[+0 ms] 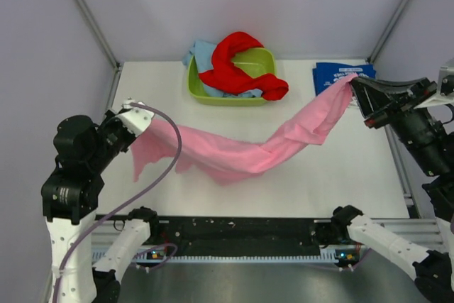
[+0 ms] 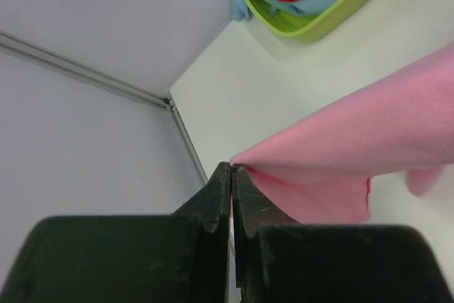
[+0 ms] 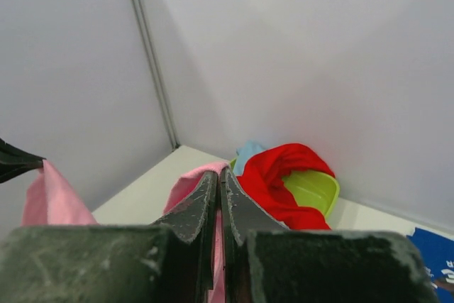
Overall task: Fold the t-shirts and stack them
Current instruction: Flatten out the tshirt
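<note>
The pink t-shirt (image 1: 241, 148) hangs stretched between my two grippers, sagging above the table in the middle. My left gripper (image 1: 139, 120) is shut on its left end; in the left wrist view the gripper (image 2: 232, 168) pinches the pink cloth (image 2: 355, 140). My right gripper (image 1: 355, 90) is shut on the right end, held above the table; in the right wrist view the gripper (image 3: 219, 174) pinches the pink cloth (image 3: 186, 184). A folded navy blue t-shirt (image 1: 335, 76) lies at the back right. The red t-shirt (image 1: 237, 62) and light blue t-shirt (image 1: 202, 53) lie in the tub.
The lime green tub (image 1: 261, 62) stands at the back centre, also showing in the left wrist view (image 2: 333, 15) and the right wrist view (image 3: 312, 191). Grey walls and metal frame posts (image 1: 89, 15) enclose the table on three sides.
</note>
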### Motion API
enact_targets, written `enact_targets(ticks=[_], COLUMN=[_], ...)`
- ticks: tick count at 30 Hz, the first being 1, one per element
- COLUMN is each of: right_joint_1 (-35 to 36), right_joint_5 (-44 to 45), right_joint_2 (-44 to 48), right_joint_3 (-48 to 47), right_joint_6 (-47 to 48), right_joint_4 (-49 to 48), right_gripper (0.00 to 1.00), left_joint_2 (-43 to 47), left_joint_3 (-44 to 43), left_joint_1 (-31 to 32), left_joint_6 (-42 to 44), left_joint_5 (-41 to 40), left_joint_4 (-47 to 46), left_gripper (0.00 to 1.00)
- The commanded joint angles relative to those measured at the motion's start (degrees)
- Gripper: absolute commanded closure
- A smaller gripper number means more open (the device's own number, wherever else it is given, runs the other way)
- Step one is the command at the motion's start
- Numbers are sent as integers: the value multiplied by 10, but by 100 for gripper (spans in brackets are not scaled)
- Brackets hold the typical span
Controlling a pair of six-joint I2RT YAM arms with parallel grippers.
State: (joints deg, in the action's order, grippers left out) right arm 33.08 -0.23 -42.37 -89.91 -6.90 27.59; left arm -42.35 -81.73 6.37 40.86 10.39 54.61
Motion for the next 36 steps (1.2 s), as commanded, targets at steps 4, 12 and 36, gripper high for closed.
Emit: enact_targets(ticks=[4,12,36], right_joint_1=[-3,-87,-112], right_joint_5=[70,69,-129], right_joint_2=[-68,-227,-477], right_joint_3=[-17,3,74], right_joint_6=[53,79,23], right_joint_4=[13,-32,-21], right_gripper=[100,100,35], left_joint_2=[-34,-33,-146], left_joint_3=[38,184,336], left_joint_1=[0,21,85], left_joint_6=[20,28,74], left_joint_5=[-40,186,64], left_joint_4=[-3,39,-85], left_gripper=[100,100,27])
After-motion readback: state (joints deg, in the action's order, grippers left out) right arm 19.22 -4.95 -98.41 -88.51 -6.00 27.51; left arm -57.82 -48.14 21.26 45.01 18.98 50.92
